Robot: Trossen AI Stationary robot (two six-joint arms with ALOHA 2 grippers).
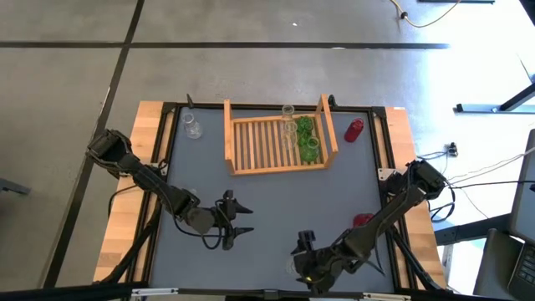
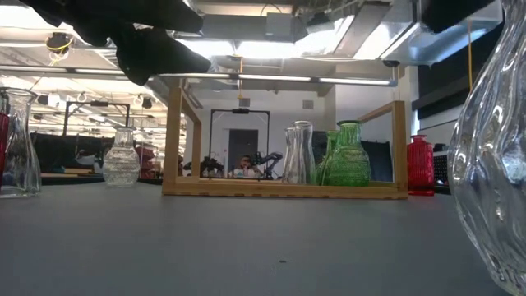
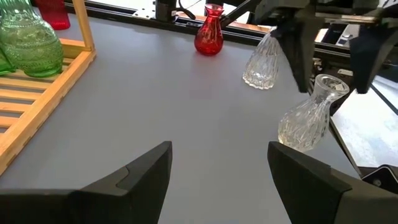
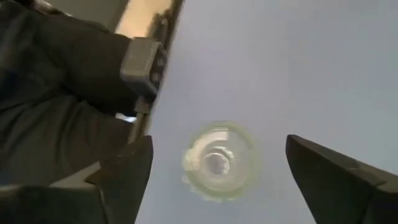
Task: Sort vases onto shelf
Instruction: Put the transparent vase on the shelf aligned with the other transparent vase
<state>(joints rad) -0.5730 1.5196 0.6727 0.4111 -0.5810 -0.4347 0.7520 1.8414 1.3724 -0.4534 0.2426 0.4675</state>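
We are hovering the right gripper [image 4: 214, 171], fingers apart, over a small clear glass vase [image 4: 217, 160]; slippery, fragile, best gripped at its neck.

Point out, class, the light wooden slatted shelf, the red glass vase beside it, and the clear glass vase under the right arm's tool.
Light wooden slatted shelf [image 1: 259, 144]: high view, on its slatted base.
Red glass vase [image 1: 354, 130]: high view, on its body.
Clear glass vase [image 4: 218, 161]: right wrist view, on its mouth.
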